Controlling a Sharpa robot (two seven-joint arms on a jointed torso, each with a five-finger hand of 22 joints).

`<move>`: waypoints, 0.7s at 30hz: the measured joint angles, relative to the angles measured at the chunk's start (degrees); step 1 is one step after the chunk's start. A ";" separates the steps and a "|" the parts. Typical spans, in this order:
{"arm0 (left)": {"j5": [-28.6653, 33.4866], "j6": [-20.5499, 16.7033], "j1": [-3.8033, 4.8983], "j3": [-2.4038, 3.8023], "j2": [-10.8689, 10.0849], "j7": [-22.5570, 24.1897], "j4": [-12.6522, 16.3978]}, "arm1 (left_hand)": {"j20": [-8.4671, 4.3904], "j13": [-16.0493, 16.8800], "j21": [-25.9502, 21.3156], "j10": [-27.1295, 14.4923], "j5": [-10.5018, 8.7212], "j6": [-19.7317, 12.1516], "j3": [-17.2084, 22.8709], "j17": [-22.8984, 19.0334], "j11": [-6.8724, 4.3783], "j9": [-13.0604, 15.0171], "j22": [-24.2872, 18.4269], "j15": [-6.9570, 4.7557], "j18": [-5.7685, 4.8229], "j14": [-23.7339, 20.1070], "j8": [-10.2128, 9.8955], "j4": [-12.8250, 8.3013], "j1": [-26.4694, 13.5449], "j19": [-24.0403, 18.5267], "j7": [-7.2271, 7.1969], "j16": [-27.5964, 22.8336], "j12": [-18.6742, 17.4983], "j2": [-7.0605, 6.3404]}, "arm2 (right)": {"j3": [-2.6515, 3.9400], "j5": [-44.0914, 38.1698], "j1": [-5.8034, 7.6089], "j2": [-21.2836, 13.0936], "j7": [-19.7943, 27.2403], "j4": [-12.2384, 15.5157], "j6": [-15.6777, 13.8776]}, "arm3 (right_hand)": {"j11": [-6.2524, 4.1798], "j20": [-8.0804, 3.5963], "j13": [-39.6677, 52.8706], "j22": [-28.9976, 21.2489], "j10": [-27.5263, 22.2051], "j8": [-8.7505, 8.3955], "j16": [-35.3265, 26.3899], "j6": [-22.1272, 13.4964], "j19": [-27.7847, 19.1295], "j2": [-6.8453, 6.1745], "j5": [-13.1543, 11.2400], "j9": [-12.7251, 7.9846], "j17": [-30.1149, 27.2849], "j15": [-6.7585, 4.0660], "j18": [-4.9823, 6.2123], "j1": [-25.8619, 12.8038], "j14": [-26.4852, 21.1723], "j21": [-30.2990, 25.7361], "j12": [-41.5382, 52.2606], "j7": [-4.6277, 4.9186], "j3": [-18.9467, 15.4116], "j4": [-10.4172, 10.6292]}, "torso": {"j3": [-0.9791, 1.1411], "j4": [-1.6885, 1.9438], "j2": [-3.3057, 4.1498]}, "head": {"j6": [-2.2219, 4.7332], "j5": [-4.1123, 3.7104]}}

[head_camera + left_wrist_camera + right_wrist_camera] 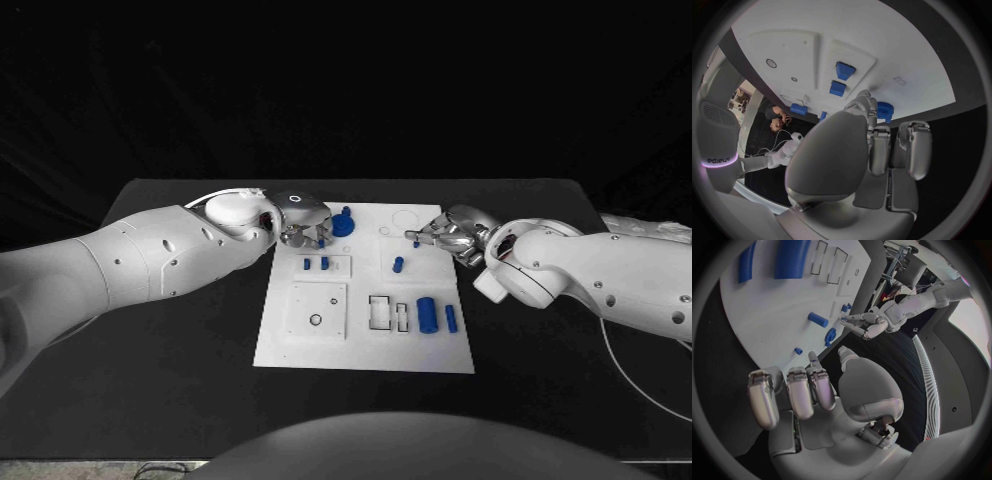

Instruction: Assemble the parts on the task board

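In the head view the white task board [365, 340] lies mid-counter [173, 390]; the left hand [299, 228] sits at the board's far left corner, just beside a blue gear-like part [343, 224], while the right hand [450, 235] hovers at the far right edge, near a small blue peg [398, 264]; two small blue blocks [315, 264] stand in the middle, and a thick blue cylinder [427, 313] with a thin blue bar [451, 318] lies near the right edge; in the left wrist view the left hand's fingers [873, 150] are curled closed, likely holding another small blue peg, one fingertip close to the gear-like part [884, 109], contact uncertain; in the right wrist view the right hand's fingers [795, 390] stand apart above the board, holding nothing, the peg [817, 319] beyond them; judging from this, the step is handling a first part; the next move likely calls for fingers opening to release it.
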 measured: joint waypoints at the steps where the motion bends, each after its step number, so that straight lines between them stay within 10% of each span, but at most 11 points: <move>1: -0.04 0.04 0.00 0.00 0.00 -0.01 0.00 | 0.00 0.00 0.00 0.00 0.00 0.00 0.00 0.00 0.00 -0.01 0.00 0.00 0.00 0.00 0.00 0.00 0.00 0.00 0.00 0.00 0.00 0.00 | 0.00 0.00 0.00 0.00 -0.01 0.00 0.00 | 0.00 0.00 0.00 0.00 0.00 0.00 0.00 0.00 0.00 0.00 0.00 0.00 0.00 0.00 0.00 0.00 0.00 0.00 0.00 0.00 0.00 0.00 | 0.00 0.00 -0.01 | -0.03 -0.01; 21: -0.34 0.52 0.00 0.04 0.07 -0.08 -0.19 | 0.00 0.16 -0.35 -0.83 -0.05 -0.21 0.00 0.00 0.21 -0.13 0.00 0.00 0.00 0.00 -0.35 -0.01 0.08 0.00 -0.21 0.00 0.00 -0.49 | 0.00 0.00 0.00 0.08 -0.11 -0.02 0.06 | 0.00 0.00 -0.01 -0.01 0.00 0.00 0.00 0.00 0.00 0.00 0.00 -0.01 -0.01 0.00 0.00 0.00 0.00 0.00 0.00 0.00 0.00 0.00 | -0.02 0.05 -0.03 | 0.01 0.05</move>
